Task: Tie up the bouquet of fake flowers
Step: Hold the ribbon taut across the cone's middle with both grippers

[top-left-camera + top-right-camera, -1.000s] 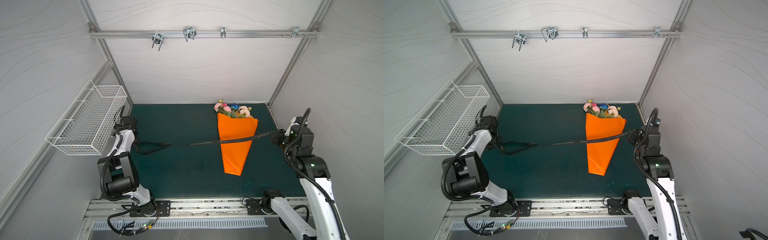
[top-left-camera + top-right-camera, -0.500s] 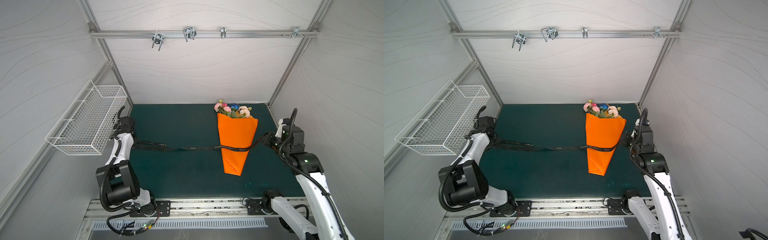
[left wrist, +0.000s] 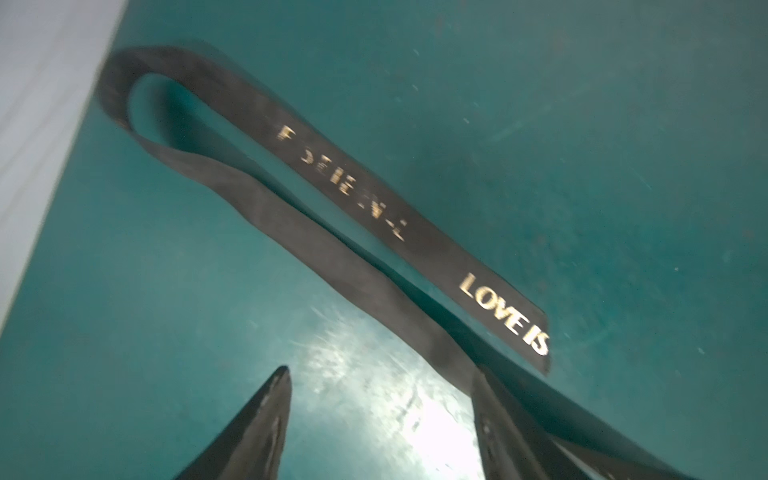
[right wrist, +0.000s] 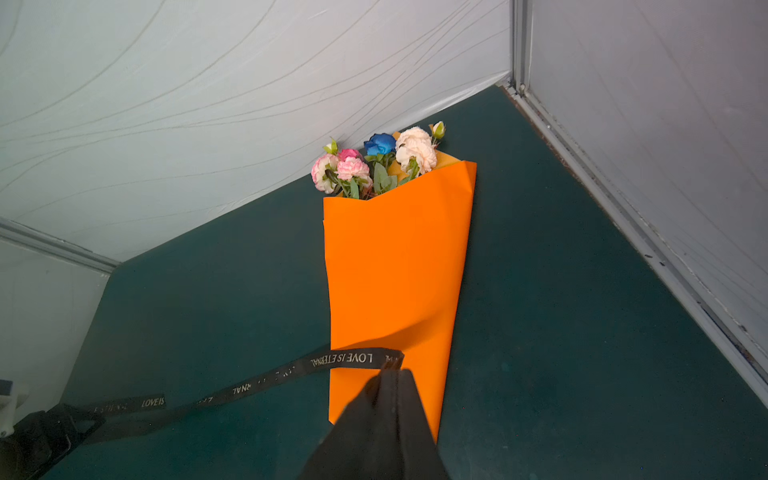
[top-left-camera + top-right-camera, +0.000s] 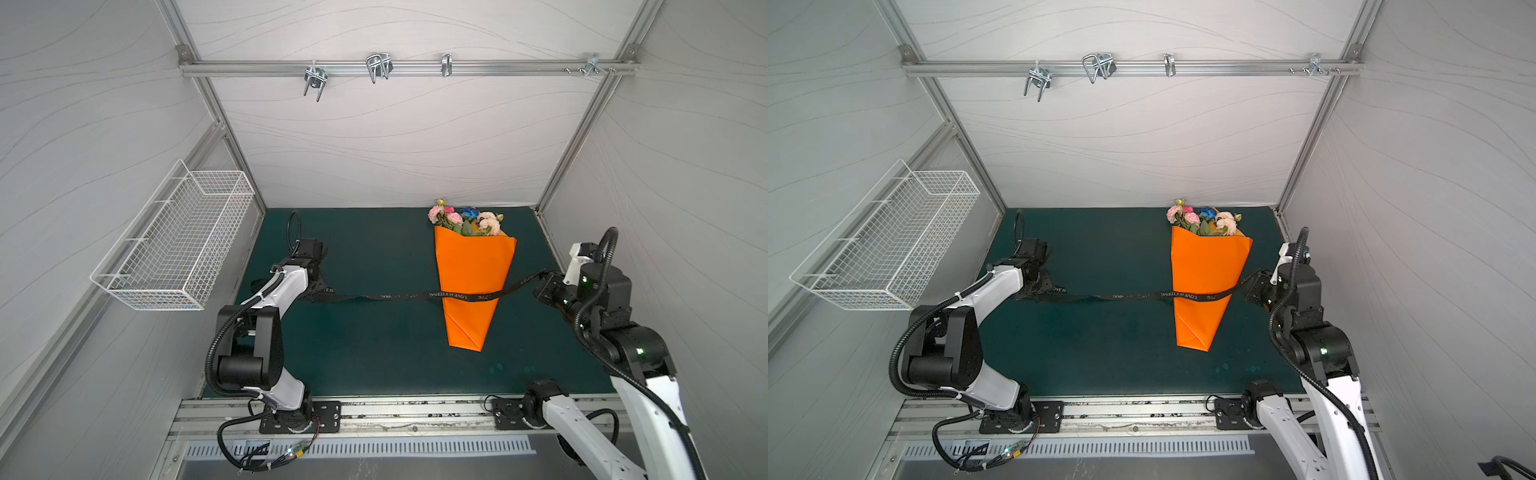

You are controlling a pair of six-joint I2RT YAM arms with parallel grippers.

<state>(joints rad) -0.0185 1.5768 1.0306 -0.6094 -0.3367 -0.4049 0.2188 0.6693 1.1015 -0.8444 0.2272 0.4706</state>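
The bouquet of fake flowers [image 5: 465,218] [image 5: 1202,217] [image 4: 374,166] lies at the back right of the mat, its stems hidden inside an orange paper cone [image 5: 473,266] [image 4: 395,270]. A black printed ribbon [image 5: 395,296] [image 5: 1125,296] [image 4: 345,359] runs from the left side across the cone's lower part. My right gripper [image 5: 543,279] [image 5: 1255,280] [image 4: 388,374] is shut on the ribbon's right end, just right of the cone. My left gripper [image 5: 316,289] [image 5: 1044,286] [image 3: 380,370] hangs open low over the mat. The ribbon's looped left end [image 3: 332,178] lies beside one finger, not between the jaws.
A white wire basket [image 5: 178,245] hangs on the left wall. A metal rail with hooks [image 5: 376,68] crosses the back wall high up. Walls close in the green mat [image 5: 374,345] on three sides. The arm bases stand at its front edge.
The left gripper has opened and let go of the ribbon, and it has shifted right. The ribbon has dropped slack onto the mat and sits lower on the cone. The right gripper has shifted slightly.
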